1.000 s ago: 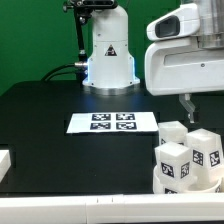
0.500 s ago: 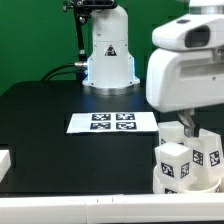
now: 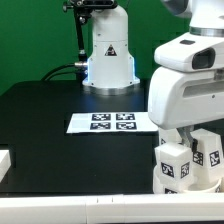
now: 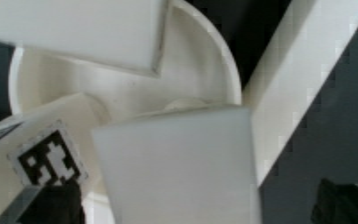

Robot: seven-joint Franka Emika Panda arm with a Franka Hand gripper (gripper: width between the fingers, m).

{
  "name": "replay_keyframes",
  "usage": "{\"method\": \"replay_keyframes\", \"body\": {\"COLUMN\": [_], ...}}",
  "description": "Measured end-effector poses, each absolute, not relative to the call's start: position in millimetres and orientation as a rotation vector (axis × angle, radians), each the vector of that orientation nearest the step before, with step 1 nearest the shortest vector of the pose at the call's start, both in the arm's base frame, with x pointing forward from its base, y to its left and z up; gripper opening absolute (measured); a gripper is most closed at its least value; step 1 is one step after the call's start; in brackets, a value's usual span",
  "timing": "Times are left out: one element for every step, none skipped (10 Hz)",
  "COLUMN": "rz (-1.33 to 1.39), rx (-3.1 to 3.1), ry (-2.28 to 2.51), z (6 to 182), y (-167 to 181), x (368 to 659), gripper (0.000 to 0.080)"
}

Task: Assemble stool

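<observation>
The white stool [image 3: 190, 172] stands at the exterior view's lower right, its blocky tagged legs [image 3: 172, 166] pointing up from the round seat. My gripper [image 3: 188, 136] hangs low right over the legs. Its fingers show below the big white hand body and it is open, but I cannot tell whether it touches a leg. The wrist view is very close. It shows white leg blocks [image 4: 176, 170], one with a black tag [image 4: 48, 160], and the curved seat rim [image 4: 208, 70]. Both dark fingertips show at the bottom corners there, wide apart.
The marker board [image 3: 113, 122] lies on the black table before the robot base [image 3: 108, 55]. A white part's corner [image 3: 4, 160] shows at the exterior view's left edge. A white ledge [image 3: 70, 210] runs along the table's front.
The arm has come down and toward the exterior view's left. The hand now covers the rear legs of the stool. The stool itself has not visibly moved.
</observation>
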State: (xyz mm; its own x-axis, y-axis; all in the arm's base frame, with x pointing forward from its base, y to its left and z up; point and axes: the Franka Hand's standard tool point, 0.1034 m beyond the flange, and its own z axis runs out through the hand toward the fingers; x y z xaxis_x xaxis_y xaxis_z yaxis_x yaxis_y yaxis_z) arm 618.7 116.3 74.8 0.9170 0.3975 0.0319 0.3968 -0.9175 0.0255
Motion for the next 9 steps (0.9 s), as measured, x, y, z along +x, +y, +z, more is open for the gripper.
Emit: {"method": "replay_keyframes", "body": {"rz": [0.083,0.080,0.081,0.082,0.084,0.085,0.087,0.090,0.098], "rx": [3.061,3.066,3.070,3.091,3.108,3.118,3.130,3.128,3.110], "ry": [0.603,0.573,0.551,0.442,0.319,0.228,0.026,-0.201,-0.540], "z": [73.8,73.7,73.7,73.7,74.0,74.0,74.3,74.8,76.0], "y": [111.4,112.1,111.6,111.8,112.2,112.3,112.8,113.3,115.9], "x": [620.6,620.1,620.2,620.2,620.4,620.4,620.7,621.1,621.8], "gripper": [0.0649,0.0637,0.0637,0.0469,0.0332,0.0332,0.0334,0.0334,0.0334]}}
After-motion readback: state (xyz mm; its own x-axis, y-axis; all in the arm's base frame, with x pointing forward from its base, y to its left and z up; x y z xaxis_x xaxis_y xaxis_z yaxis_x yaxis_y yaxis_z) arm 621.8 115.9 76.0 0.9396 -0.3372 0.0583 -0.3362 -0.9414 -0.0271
